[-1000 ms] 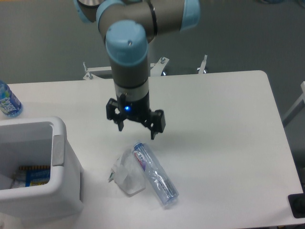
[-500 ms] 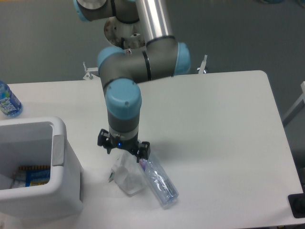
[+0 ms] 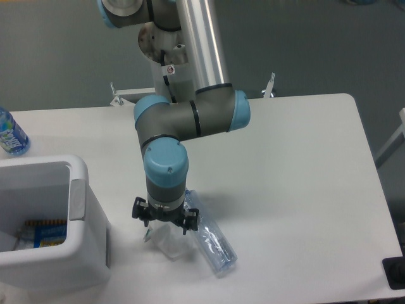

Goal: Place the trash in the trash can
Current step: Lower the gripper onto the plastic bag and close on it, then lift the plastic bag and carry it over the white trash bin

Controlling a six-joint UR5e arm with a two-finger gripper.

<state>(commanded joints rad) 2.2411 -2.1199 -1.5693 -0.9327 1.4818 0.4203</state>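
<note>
Moved: since a second ago the claw (image 3: 165, 223) has dropped from hovering above the trash to sitting low over it, and the arm has folded down so its blue-capped wrist now hides much of what lies beneath.
Claw: black two-finger claw, fingers (image 3: 190, 221) spread apart above the wrinkly translucent white plastic piece (image 3: 169, 240) — not yet closed on anything that I can see.
Under the claw: the plastic piece lies on the white surface (image 3: 285, 164) right below the fingers; the tips are still above it.
Just beside: the clear plastic bottle with the white, red and blue label (image 3: 209, 237) lies on its side, touching or nearly touching the plastic piece, its upper end tucked behind the wrist, its lower end pointing toward the near edge.
Unchanged: bottle and plastic piece lie where they did in the earlier frames — nothing lifted so far.
Farther out: the large boxy white plastic bin with the thick rounded rim (image 3: 76, 170) stands at the left, well apart from the claw, with some printed packaging visible inside.
Far left: a blue-tinted bottle with a blue label (image 3: 11, 134) stands at the edge of view — not part of the job.
Meaning: the descent looks like a grasp approach on the plastic piece; lowering the open claw further seems the next need, and the neighbouring bottle could be nudged.
</note>
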